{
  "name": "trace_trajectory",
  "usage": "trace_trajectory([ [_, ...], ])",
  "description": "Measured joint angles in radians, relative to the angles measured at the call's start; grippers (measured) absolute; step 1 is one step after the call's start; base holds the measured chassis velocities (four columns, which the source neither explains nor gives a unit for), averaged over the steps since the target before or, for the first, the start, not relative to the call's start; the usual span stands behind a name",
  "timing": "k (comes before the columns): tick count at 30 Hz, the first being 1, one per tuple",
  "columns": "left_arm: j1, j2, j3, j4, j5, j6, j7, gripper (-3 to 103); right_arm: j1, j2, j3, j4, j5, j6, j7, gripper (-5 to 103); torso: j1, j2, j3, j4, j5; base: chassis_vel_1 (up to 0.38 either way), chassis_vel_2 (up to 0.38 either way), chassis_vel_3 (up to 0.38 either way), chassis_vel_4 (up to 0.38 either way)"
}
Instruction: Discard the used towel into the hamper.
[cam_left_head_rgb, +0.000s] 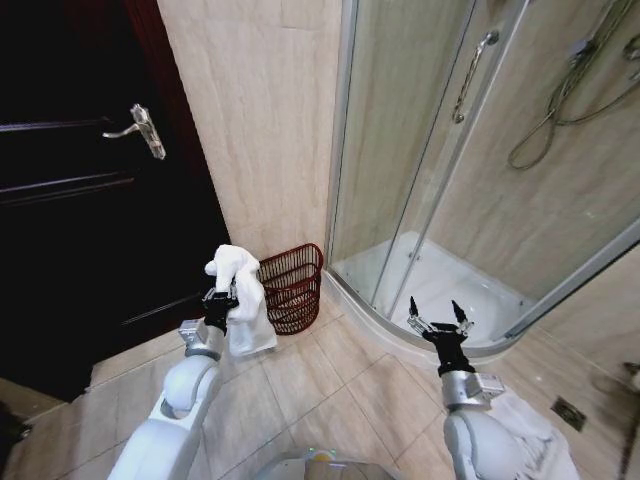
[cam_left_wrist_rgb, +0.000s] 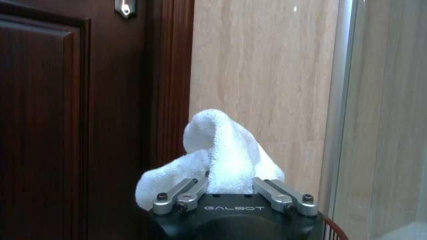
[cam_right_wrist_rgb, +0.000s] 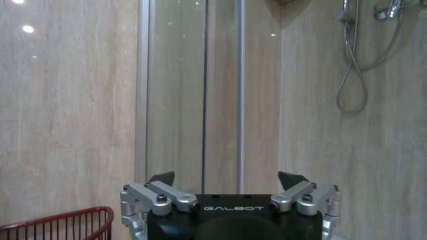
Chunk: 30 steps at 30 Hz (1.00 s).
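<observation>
A white towel (cam_left_head_rgb: 241, 300) hangs from my left gripper (cam_left_head_rgb: 221, 298), which is shut on it; the cloth bunches above the fingers and drapes below them. In the left wrist view the towel (cam_left_wrist_rgb: 220, 155) rises in a fold over the closed gripper (cam_left_wrist_rgb: 230, 192). The hamper (cam_left_head_rgb: 292, 285), a dark red barred basket, stands on the floor against the beige wall, just right of the towel and lower. Its rim (cam_right_wrist_rgb: 60, 219) shows in the right wrist view. My right gripper (cam_left_head_rgb: 441, 322) is held open, apart from both, near the shower's curved base.
A dark wooden door (cam_left_head_rgb: 70, 200) with a metal handle (cam_left_head_rgb: 140, 128) stands left of the hamper. A glass shower enclosure (cam_left_head_rgb: 470, 180) with a raised white tray (cam_left_head_rgb: 440, 285) fills the right. Another white cloth (cam_left_head_rgb: 535, 425) lies on the tiled floor by my right arm.
</observation>
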<state>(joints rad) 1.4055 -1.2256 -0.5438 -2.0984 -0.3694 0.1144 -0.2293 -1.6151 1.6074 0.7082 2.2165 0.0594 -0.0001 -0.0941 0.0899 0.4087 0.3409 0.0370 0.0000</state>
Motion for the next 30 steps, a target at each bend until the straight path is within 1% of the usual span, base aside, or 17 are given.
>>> trace_trajectory([
  [2,-0.01,0.003,0.001,0.018,-0.01,-0.05,0.037,14,0.0,0.0,0.0,-0.003,-0.004,0.0,-0.002,100,-0.005,-0.012,-0.007,0.0,-0.0001,0.0,0.0,0.0,0.0],
  [3,-0.013,0.007,0.001,0.02,-0.013,-0.055,0.046,14,0.0,0.0,0.0,-0.004,-0.005,0.0,-0.003,100,-0.006,-0.014,-0.008,0.0,-0.0002,0.0,0.0,0.0,0.0],
  [9,-0.058,0.055,0.013,0.021,-0.055,-0.053,0.092,14,-0.002,0.001,0.0,-0.01,-0.008,-0.001,-0.003,100,-0.008,-0.019,-0.011,0.0,0.0,0.0,0.0,0.0,0.0],
  [12,-0.153,0.11,0.059,0.043,-0.1,-0.051,0.128,14,0.006,0.001,0.001,-0.032,-0.011,0.006,-0.007,100,-0.008,-0.019,-0.01,0.0,0.0002,0.0,0.0,0.0,0.0],
  [13,-0.153,0.11,0.059,0.043,-0.1,-0.051,0.128,14,0.006,0.001,0.001,-0.032,-0.011,0.006,-0.007,100,-0.008,-0.019,-0.01,0.0,0.0002,0.0,0.0,0.0,0.0],
  [14,-0.187,0.123,0.077,0.058,-0.11,-0.05,0.134,14,0.008,0.001,0.001,-0.035,-0.011,0.007,-0.008,100,-0.008,-0.018,-0.01,0.0002,-0.0002,0.0,0.0,0.0,0.0],
  [16,-0.309,0.157,0.132,0.112,-0.141,-0.05,0.144,14,0.013,0.001,-0.001,-0.041,-0.011,0.006,-0.009,100,-0.008,-0.017,-0.009,0.0001,-0.0002,0.0,0.0,0.0,0.0],
  [17,-0.309,0.157,0.132,0.112,-0.141,-0.05,0.144,14,0.013,0.001,-0.001,-0.041,-0.011,0.006,-0.009,100,-0.008,-0.017,-0.009,0.0001,-0.0002,0.0,0.0,0.0,0.0],
  [20,-0.521,0.214,0.248,0.216,-0.235,-0.048,0.15,14,0.01,0.001,-0.004,-0.042,-0.013,0.006,-0.015,100,-0.007,-0.015,-0.008,-0.0002,-0.0001,0.0,0.0,0.0,0.0],
  [21,-0.521,0.214,0.248,0.216,-0.235,-0.048,0.15,14,0.01,0.001,-0.004,-0.042,-0.013,0.006,-0.015,100,-0.007,-0.015,-0.008,-0.0002,-0.0001,0.0,0.0,0.0,0.0],
  [22,-0.589,0.23,0.293,0.264,-0.254,-0.048,0.151,14,0.011,0.001,-0.004,-0.042,-0.015,0.008,-0.016,100,-0.007,-0.014,-0.008,-0.0003,0.0007,0.0,0.0,0.0,0.0],
  [23,-0.665,0.241,0.353,0.323,-0.267,-0.054,0.158,14,0.012,0.001,0.002,-0.045,-0.018,0.012,-0.018,100,-0.006,-0.014,-0.007,-0.0001,-0.0001,0.0,0.0,0.0,0.0],
  [24,-0.709,0.246,0.389,0.363,-0.277,-0.062,0.162,14,0.012,0.001,0.005,-0.047,-0.019,0.014,-0.019,100,-0.006,-0.014,-0.007,-0.0001,-0.0004,0.0,0.0,0.0,0.0],
  [25,-0.709,0.246,0.389,0.363,-0.277,-0.062,0.162,14,0.012,0.001,0.005,-0.047,-0.019,0.014,-0.019,100,-0.006,-0.014,-0.007,-0.0001,-0.0004,0.0,0.0,0.0,0.0],
  [28,-0.882,0.248,0.536,0.536,-0.319,-0.111,0.184,14,0.018,0.001,0.015,-0.053,-0.021,0.022,-0.02,100,-0.006,-0.012,-0.006,-0.0001,0.0,0.0,0.0,0.0,0.0],
  [29,-0.882,0.248,0.536,0.536,-0.319,-0.111,0.184,14,0.018,0.001,0.015,-0.053,-0.021,0.022,-0.02,100,-0.006,-0.012,-0.006,-0.0001,0.0,0.0,0.0,0.0,0.0],
  [30,-0.922,0.242,0.563,0.576,-0.325,-0.122,0.19,14,0.02,0.001,0.016,-0.053,-0.021,0.023,-0.02,100,-0.005,-0.012,-0.006,-0.0001,-0.0004,0.0,0.0,0.0,0.0],
])
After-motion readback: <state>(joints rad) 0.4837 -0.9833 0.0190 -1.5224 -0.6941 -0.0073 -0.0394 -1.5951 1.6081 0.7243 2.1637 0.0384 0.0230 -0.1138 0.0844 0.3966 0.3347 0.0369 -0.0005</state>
